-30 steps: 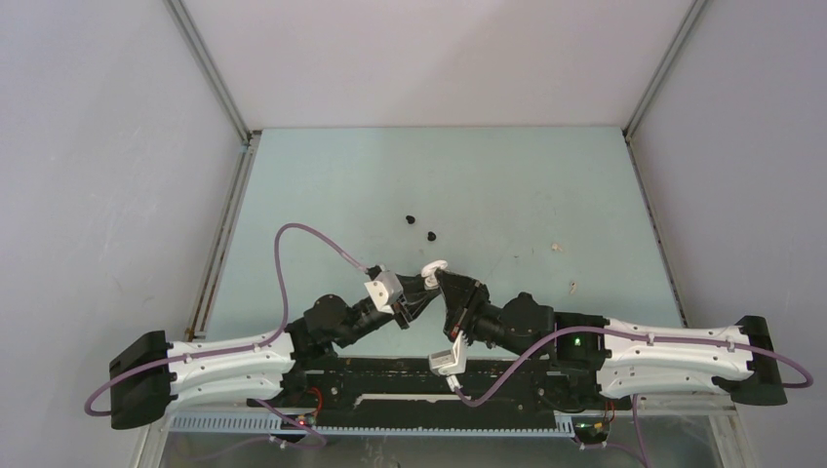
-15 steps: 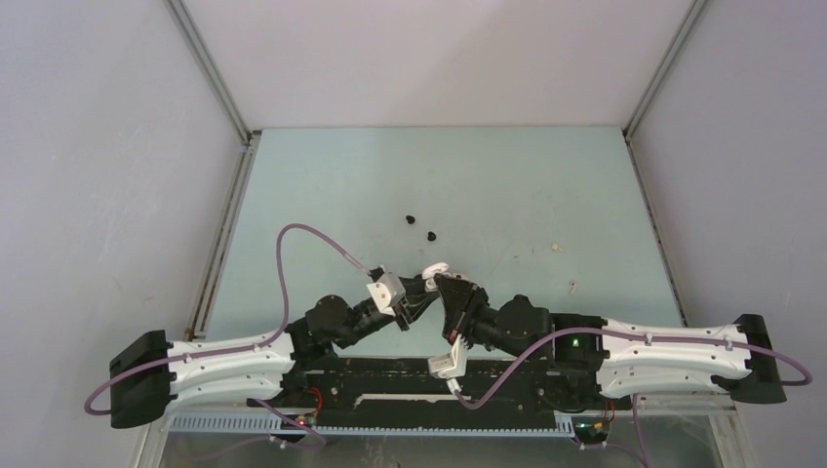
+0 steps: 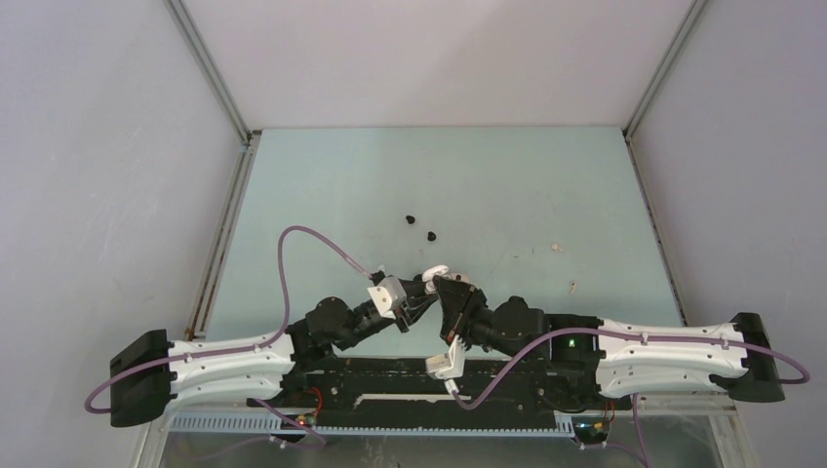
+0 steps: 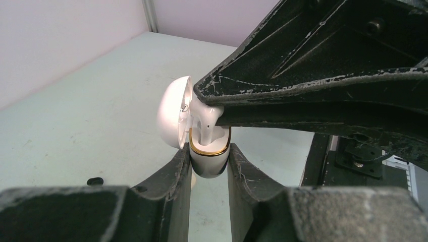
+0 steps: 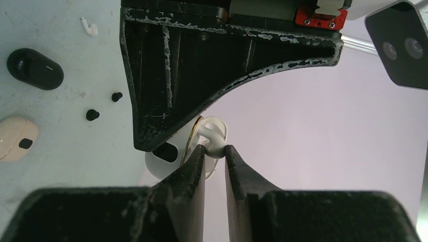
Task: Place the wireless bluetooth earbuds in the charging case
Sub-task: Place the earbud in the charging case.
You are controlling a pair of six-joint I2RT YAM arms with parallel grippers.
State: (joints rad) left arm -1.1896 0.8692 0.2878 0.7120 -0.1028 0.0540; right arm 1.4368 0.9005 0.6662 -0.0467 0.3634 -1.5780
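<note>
Left tool (image 4: pixel 210 151) is closed narrow on the lower half of a white charging case (image 4: pixel 208 165), one finger pressed to each side just below its gold rim. The case is held off the surface (image 3: pixel 488 175), upright in the left wrist view, with its lid (image 4: pixel 171 113) swung open toward 9 o'clock. Right tool (image 5: pixel 214 149) is pinched nearly closed on a white earbud (image 5: pixel 214 135), with both fingertips on it. The left wrist view shows that earbud (image 4: pixel 206 120) directly above the case opening at 12 o'clock, stem down and reaching past the gold rim. It is probably partly in the well, but the rim hides how deep it sits. In the top view the two tools meet tip to tip just ahead of the arm bases, with the case between them. Two black earbuds (image 3: pixel 432 235) lie on the surface at about 12 o'clock from the tools, close to each other and apart from the tools. The right wrist view shows a black case (image 5: pixel 34 69) at 10 o'clock, with a cream case (image 5: pixel 15 138) below it at 9 o'clock. A loose pale earbud (image 5: pixel 90 26) lies near the top edge.
</note>
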